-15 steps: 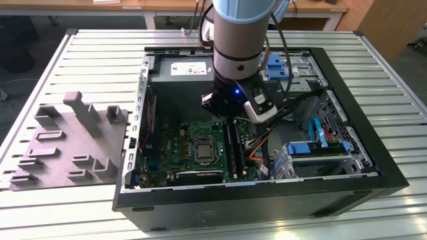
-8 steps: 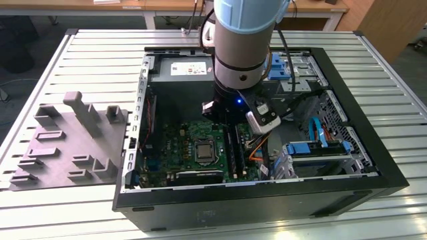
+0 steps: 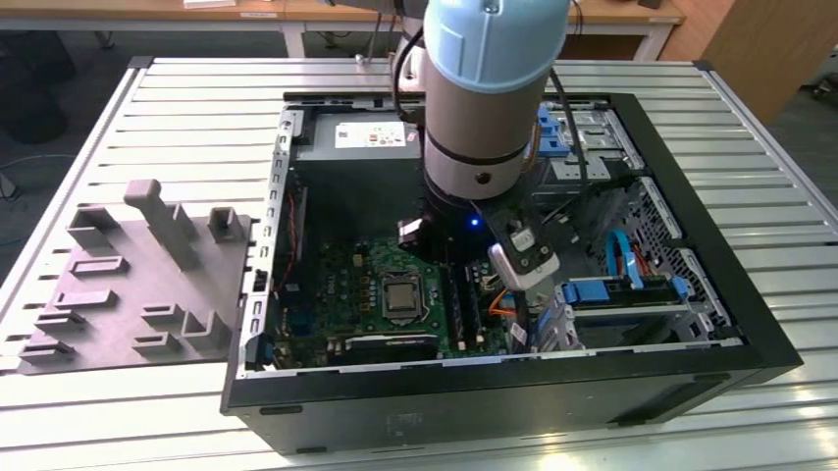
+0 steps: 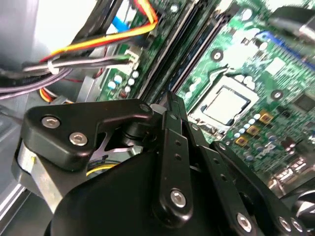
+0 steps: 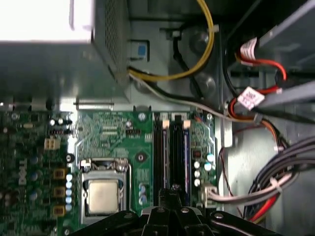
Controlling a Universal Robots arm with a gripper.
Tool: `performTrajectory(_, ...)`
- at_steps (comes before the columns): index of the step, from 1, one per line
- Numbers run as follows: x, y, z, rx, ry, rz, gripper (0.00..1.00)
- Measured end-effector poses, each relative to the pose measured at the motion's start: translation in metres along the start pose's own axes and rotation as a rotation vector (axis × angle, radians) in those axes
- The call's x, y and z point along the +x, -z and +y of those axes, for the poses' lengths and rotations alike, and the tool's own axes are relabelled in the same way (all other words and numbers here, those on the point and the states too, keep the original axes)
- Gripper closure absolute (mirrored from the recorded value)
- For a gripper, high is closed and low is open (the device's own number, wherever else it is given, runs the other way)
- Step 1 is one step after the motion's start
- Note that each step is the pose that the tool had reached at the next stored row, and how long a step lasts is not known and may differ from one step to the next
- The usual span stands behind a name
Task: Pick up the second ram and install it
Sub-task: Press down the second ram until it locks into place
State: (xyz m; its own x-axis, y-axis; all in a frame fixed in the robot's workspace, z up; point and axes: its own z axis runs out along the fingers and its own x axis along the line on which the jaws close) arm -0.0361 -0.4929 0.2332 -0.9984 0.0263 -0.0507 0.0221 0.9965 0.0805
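Gripper [image 5: 173, 189]: fingers drawn together, tips down at the black slot rails [image 5: 167, 152] | second ram [image 5: 186, 155]: blue strip in the outer slot, probably seated, view too dark to confirm | nearby: CPU socket [image 5: 103, 195], yellow cable [image 5: 197, 54], grey wire bundle [image 5: 275, 172] crowding the slots.

The exterior view looks down from high in front on the open black computer case [image 3: 524, 392] lying on the slatted metal table [image 3: 733, 128], taking in the whole case. Both wrist views sit close inside it, facing the green motherboard [image 5: 113, 132] past the black gripper linkage [image 4: 172, 162]; all three views share the square silver processor [image 5: 103, 196].
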Motion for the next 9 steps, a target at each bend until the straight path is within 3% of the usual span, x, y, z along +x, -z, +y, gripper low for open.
performTrajectory(9, -0.0004, 0.0013, -0.0164, 0.0000, 0.000, 0.0000, 0.89)
